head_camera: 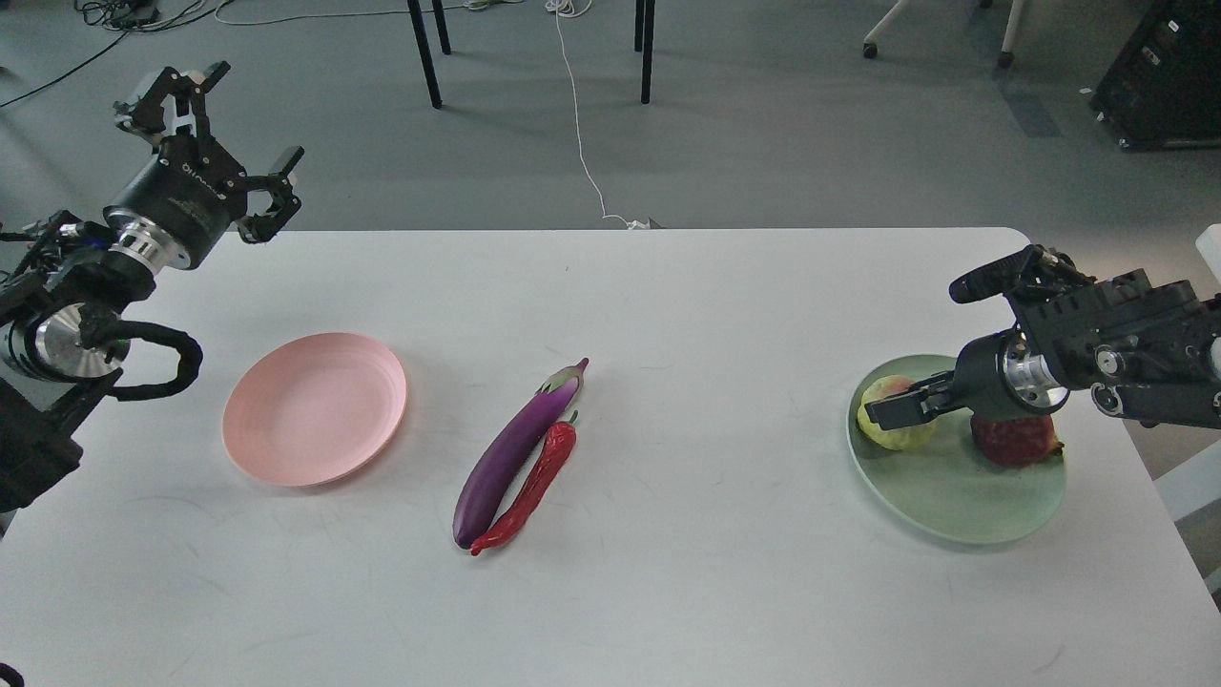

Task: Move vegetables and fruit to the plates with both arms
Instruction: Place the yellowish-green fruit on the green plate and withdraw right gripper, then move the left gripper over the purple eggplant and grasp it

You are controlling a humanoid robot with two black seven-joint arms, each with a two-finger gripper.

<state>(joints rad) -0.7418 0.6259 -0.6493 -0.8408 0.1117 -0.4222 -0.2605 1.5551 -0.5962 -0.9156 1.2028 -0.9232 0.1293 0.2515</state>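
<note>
Both fruits sit on your green plate [954, 496]; right gripper [897, 412] state unclear. Next, send your spread-fingered left gripper [224, 119] to the eggplant [515, 448].

Only one bit of lettering can be spotted, small white characters printed on the black cylindrical wrist housing of the left gripper [221, 134], just above its silver ring, but they're seen upside down and too tiny to actually be read.
</note>
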